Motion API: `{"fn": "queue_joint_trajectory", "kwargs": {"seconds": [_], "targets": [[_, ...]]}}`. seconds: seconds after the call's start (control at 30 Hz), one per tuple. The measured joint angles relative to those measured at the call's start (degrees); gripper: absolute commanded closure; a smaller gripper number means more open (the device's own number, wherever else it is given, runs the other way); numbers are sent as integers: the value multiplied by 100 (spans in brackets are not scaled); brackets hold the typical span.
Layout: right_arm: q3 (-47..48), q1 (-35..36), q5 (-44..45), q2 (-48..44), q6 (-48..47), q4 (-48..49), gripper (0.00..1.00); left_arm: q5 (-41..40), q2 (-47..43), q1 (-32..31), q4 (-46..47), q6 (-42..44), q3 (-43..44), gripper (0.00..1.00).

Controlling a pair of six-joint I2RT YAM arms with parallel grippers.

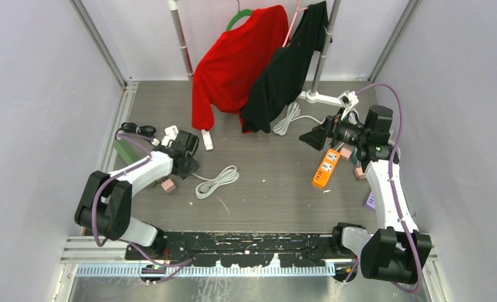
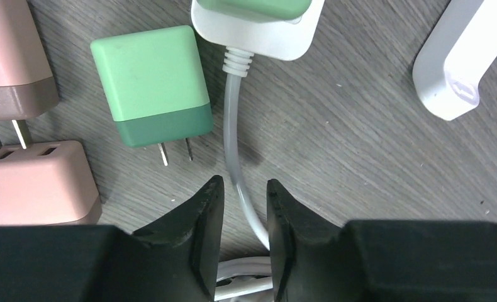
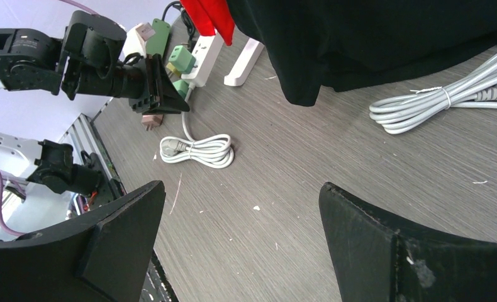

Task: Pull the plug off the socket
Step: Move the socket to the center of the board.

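In the left wrist view a white power strip's end (image 2: 268, 39) lies at the top with a green plug (image 2: 258, 6) seated in it. A second green plug (image 2: 151, 85) lies loose on the table beside it, prongs bare. The strip's white cable (image 2: 233, 145) runs down between my left gripper's (image 2: 245, 182) jaws, which stand narrowly apart and hold nothing. In the top view the left gripper (image 1: 186, 154) is at the left. My right gripper (image 1: 315, 137) hovers wide open and empty at the right. From the right wrist (image 3: 243, 189) the strip (image 3: 203, 56) shows far off.
Pink adapters (image 2: 26, 182) lie left of the loose plug and a white bar (image 2: 460, 63) to the right. A coiled white cable (image 1: 217, 181) lies mid-table and another (image 1: 288, 117) further back. An orange power strip (image 1: 326, 168) lies under the right arm. Red (image 1: 240, 56) and black (image 1: 290, 63) garments hang behind.
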Motion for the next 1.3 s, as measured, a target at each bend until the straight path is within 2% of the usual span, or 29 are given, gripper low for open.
{"fn": "queue_joint_trajectory", "kwargs": {"seconds": [0.2, 0.6, 0.83, 0.97, 1.1, 1.3], "targets": [[0, 0, 0, 0, 0, 0, 3, -70, 369, 0, -146, -11, 289, 81], [0, 0, 0, 0, -4, -2, 3, 20, 863, 0, -621, 20, 772, 78], [0, 0, -2, 0, -4, -4, 3, 42, 1305, -2, -1259, 24, 1408, 99], [0, 0, -2, 0, -4, -7, 3, 157, 1502, -37, -1633, 46, 1816, 100], [0, 0, 0, 0, -7, -9, 3, 221, 1453, -319, -1738, -13, 1858, 100], [0, 0, -2, 0, -9, -9, 3, 385, 844, -1259, -1528, -599, 1587, 100]]}}
